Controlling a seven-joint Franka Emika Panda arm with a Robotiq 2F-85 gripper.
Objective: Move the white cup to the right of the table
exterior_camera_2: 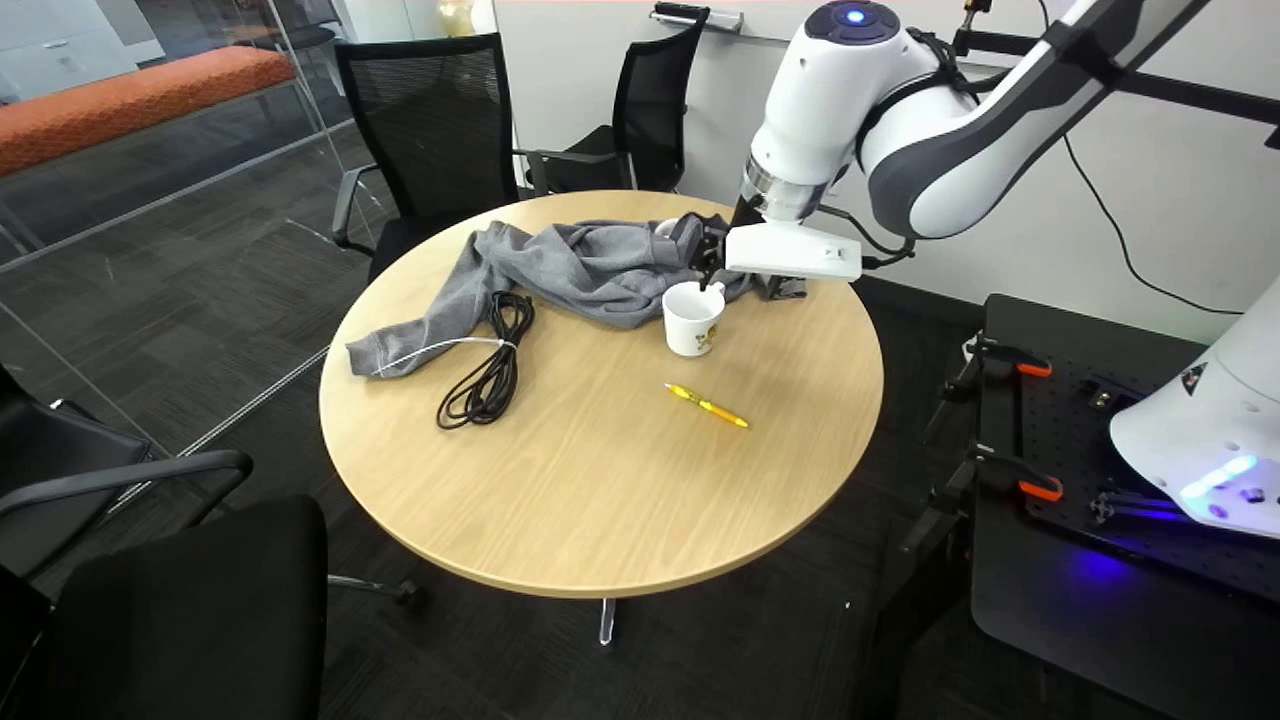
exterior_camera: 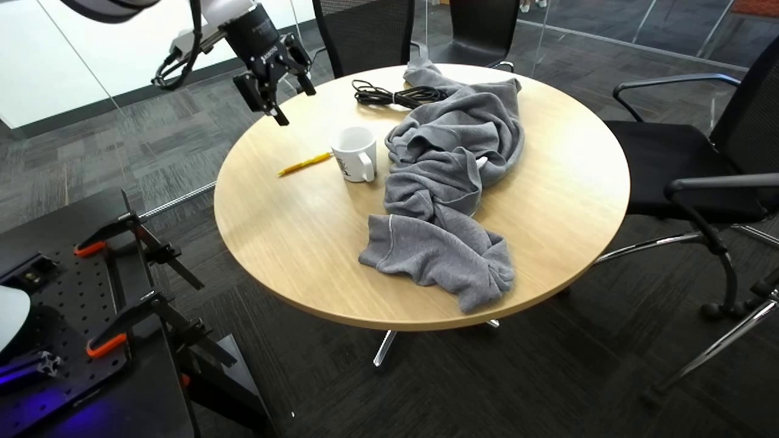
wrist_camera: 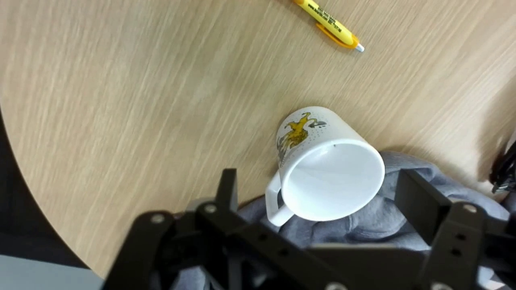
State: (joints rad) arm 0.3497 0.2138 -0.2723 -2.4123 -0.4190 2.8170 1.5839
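The white cup (exterior_camera: 350, 163) stands upright on the round light-wood table (exterior_camera: 286, 243). It also shows in an exterior view (exterior_camera_2: 690, 325), beside the grey cloth. In the wrist view the cup (wrist_camera: 322, 129) shows its open mouth, a yellow print and its handle toward the left finger. My gripper (exterior_camera: 296, 102) is open and empty, in the air above the table. In the wrist view its fingers (wrist_camera: 318, 177) appear to either side of the cup's mouth without touching it. In an exterior view the gripper (exterior_camera_2: 706, 255) is partly hidden by the wrist's white housing.
A crumpled grey cloth (exterior_camera: 450, 182) lies close beside the cup. A yellow pen (exterior_camera_2: 706, 405) and a bundled black cable (exterior_camera_2: 490, 375) lie on the table. Black chairs (exterior_camera: 675, 164) stand around it. The robot's black base bench (exterior_camera_2: 1050, 560) stands apart from the table.
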